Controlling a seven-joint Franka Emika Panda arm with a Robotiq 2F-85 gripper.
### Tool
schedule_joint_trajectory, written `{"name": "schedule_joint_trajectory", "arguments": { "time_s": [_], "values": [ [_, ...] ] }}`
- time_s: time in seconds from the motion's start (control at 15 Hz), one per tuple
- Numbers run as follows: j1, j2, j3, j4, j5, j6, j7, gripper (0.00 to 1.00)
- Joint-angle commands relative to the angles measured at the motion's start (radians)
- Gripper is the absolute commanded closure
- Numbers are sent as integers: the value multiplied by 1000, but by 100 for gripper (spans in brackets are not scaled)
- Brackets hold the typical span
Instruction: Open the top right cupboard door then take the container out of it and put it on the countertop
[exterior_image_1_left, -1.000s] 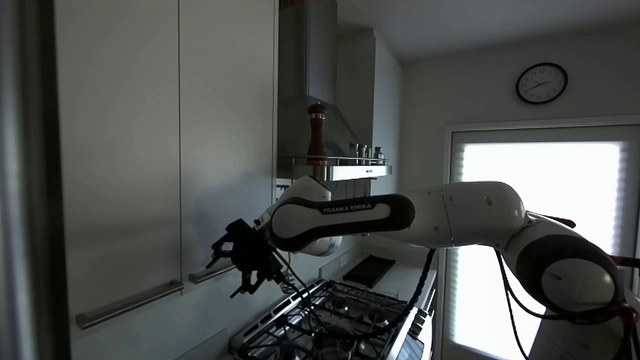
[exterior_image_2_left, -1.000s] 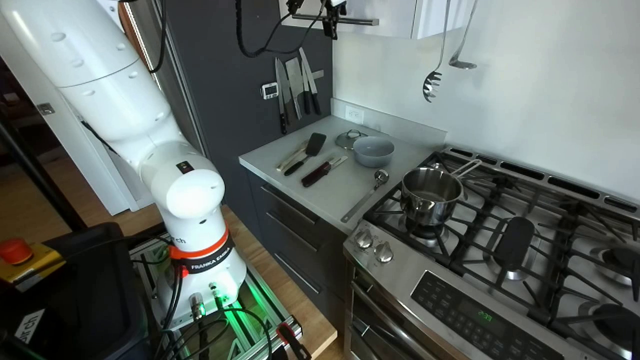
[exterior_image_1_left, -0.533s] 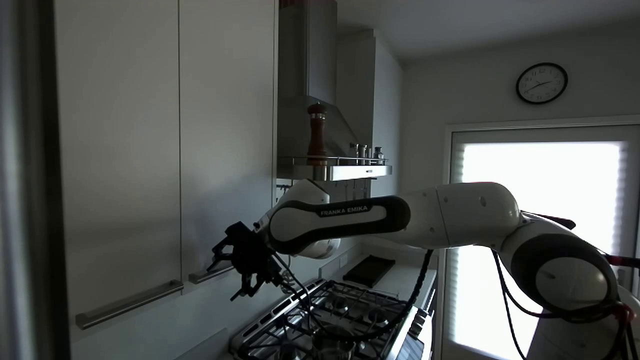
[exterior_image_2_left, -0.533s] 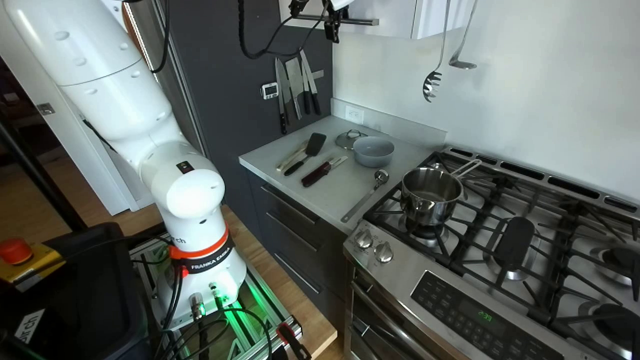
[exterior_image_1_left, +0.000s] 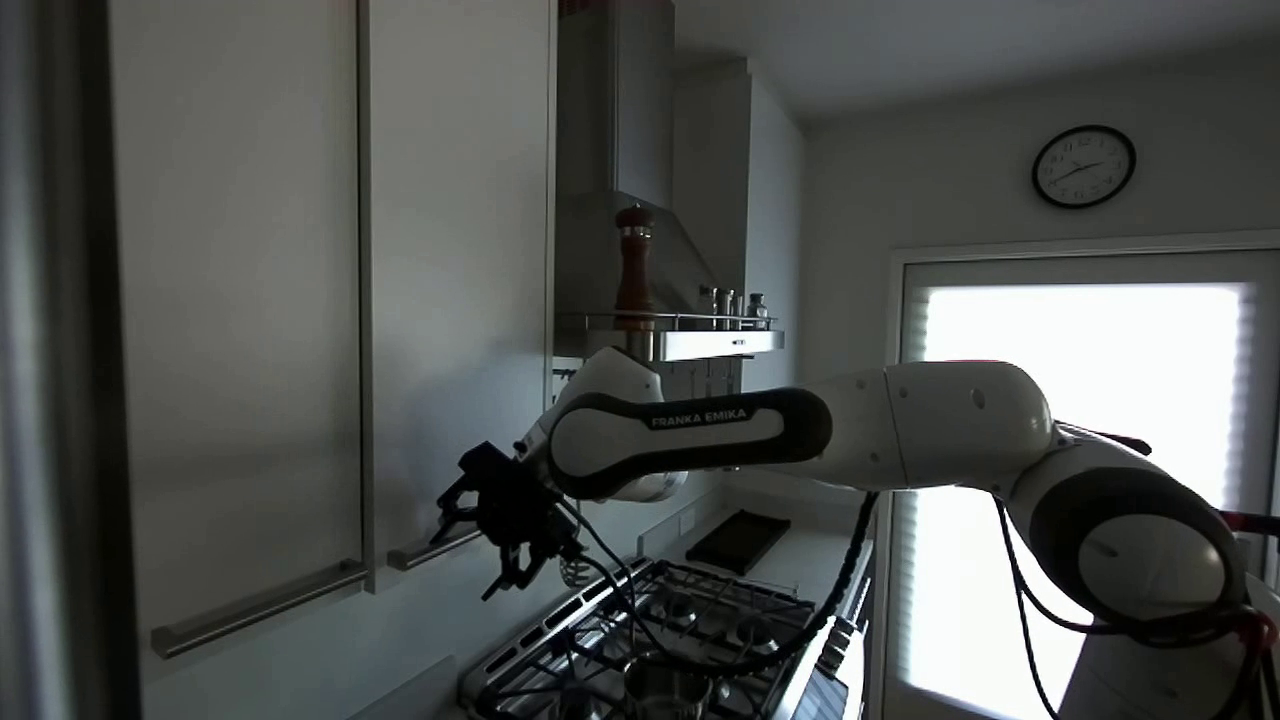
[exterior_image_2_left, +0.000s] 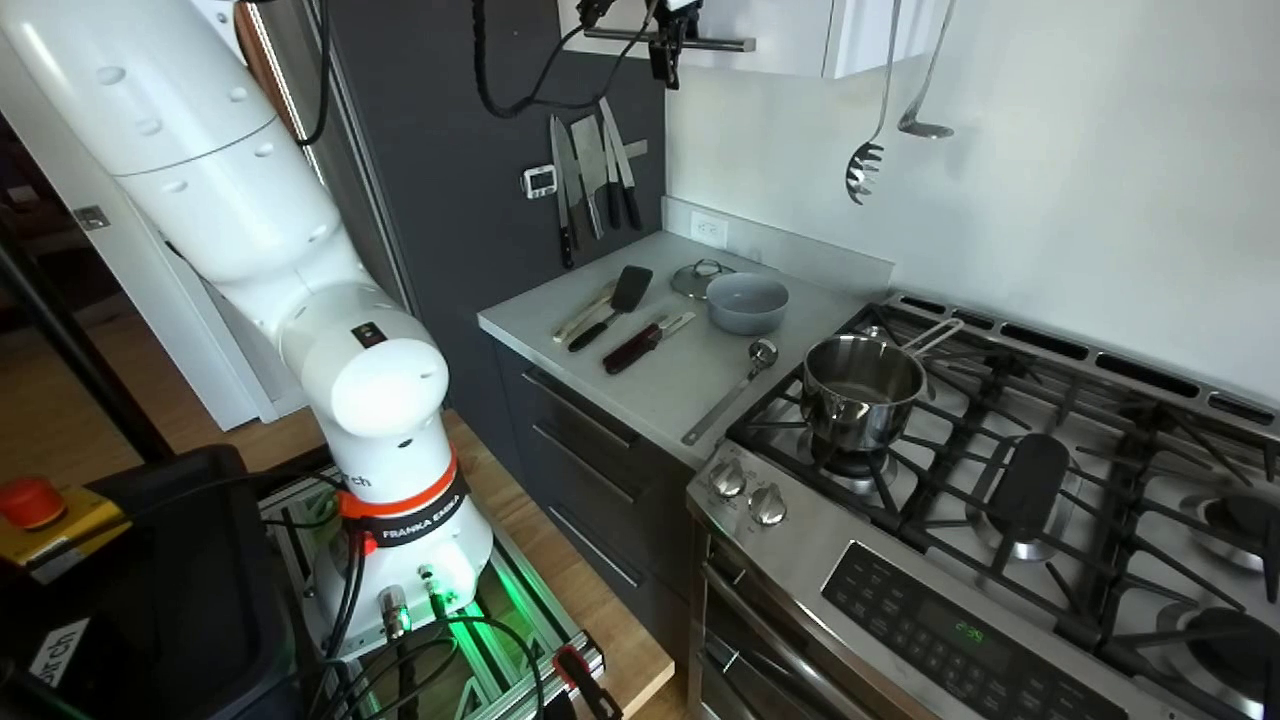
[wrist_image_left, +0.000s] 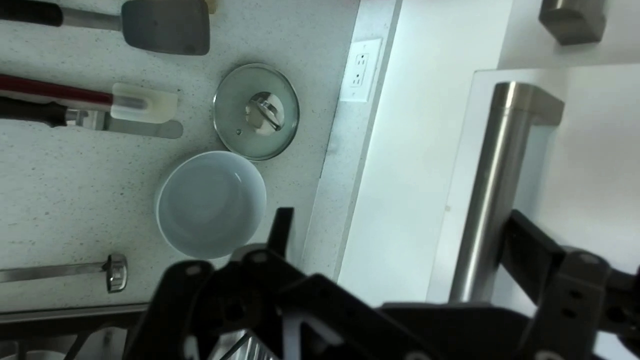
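The top right cupboard door (exterior_image_1_left: 460, 280) stands slightly ajar, its side edge showing beside the wider neighbouring panel. Its bar handle (wrist_image_left: 492, 185) runs between the spread fingers of my gripper (wrist_image_left: 400, 225). One fingertip (wrist_image_left: 520, 227) is tucked behind the bar, at or against it; the opposite one hangs well apart in front. In an exterior view the gripper (exterior_image_1_left: 464, 568) is at the door's lower edge, jaws wide. The container is out of view; the cupboard's inside is hidden. Below lies the pale countertop (exterior_image_2_left: 655, 400), also seen in the wrist view.
On the countertop are a grey bowl (exterior_image_2_left: 748, 305), a glass lid (wrist_image_left: 256, 112), a ladle (exterior_image_2_left: 725, 400) and several spatulas. A steel pot (exterior_image_2_left: 860, 395) stands on the gas hob (exterior_image_2_left: 1000, 480). A hood shelf (exterior_image_1_left: 715, 345) with a pepper mill (exterior_image_1_left: 633, 265) juts out beside the door.
The door has come out a little from its neighbour, and a strip of its edge now shows. My gripper has moved slightly away from the cupboard along with the handle, jaws still wide.
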Motion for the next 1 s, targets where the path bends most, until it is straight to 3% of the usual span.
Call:
{"name": "schedule_joint_trajectory", "arguments": {
  "time_s": [0.0, 0.6, 0.93],
  "values": [
    [-21, -45, -21, -28, -95, -164, 35, 0],
    [-27, -95, -74, -11, -147, -409, -152, 0],
    [-42, -133, -105, -50, -142, -443, -317, 0]
  ]
}}
